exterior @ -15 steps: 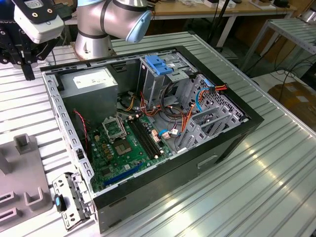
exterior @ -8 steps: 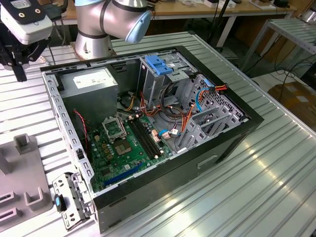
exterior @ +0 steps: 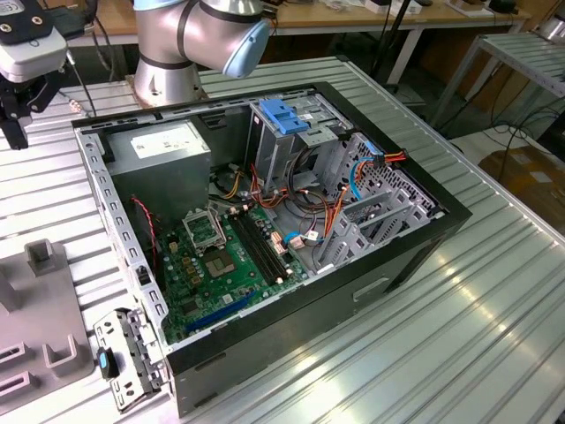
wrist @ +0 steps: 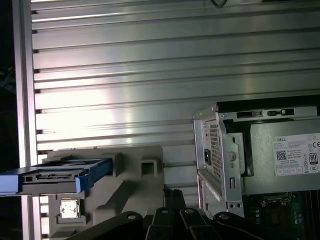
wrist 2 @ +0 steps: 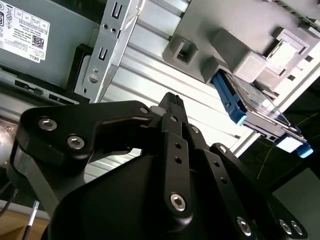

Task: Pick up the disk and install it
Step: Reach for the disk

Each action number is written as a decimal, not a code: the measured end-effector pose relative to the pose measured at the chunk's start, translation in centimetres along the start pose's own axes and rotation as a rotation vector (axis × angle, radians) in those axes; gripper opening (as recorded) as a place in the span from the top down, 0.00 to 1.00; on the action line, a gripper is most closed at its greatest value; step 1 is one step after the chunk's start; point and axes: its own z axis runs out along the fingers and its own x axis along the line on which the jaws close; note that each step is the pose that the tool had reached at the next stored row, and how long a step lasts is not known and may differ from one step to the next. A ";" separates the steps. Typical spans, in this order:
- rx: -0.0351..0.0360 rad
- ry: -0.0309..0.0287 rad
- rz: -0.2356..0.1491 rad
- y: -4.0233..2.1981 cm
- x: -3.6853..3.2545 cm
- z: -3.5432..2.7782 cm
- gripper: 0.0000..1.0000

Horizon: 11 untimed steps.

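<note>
The disk (wrist: 55,176) is a flat silver drive in a blue plastic frame. It lies in a grey holder block (wrist: 135,185) on the ribbed table, beside the open computer case. In the second wrist view the disk (wrist 2: 250,107) juts out of that holder (wrist 2: 240,55). My gripper (wrist 2: 172,100) hangs above the table between the case and the holder, well apart from the disk, with its black fingers closed together on nothing. In the exterior view the gripper (exterior: 16,132) is at the far left, beyond the case's corner.
The open computer case (exterior: 115,221) lies on the ribbed aluminium table. Inside it are a grey power-supply box (exterior: 168,150), a green motherboard (exterior: 221,256) and a metal drive cage with a fixed blue bracket (exterior: 284,115). A metal bracket (exterior: 124,358) on the case's edge sticks out near the grey holder (exterior: 44,309).
</note>
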 end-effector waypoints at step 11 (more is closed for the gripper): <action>0.0000 0.0000 0.000 0.11 2.98 0.06 0.89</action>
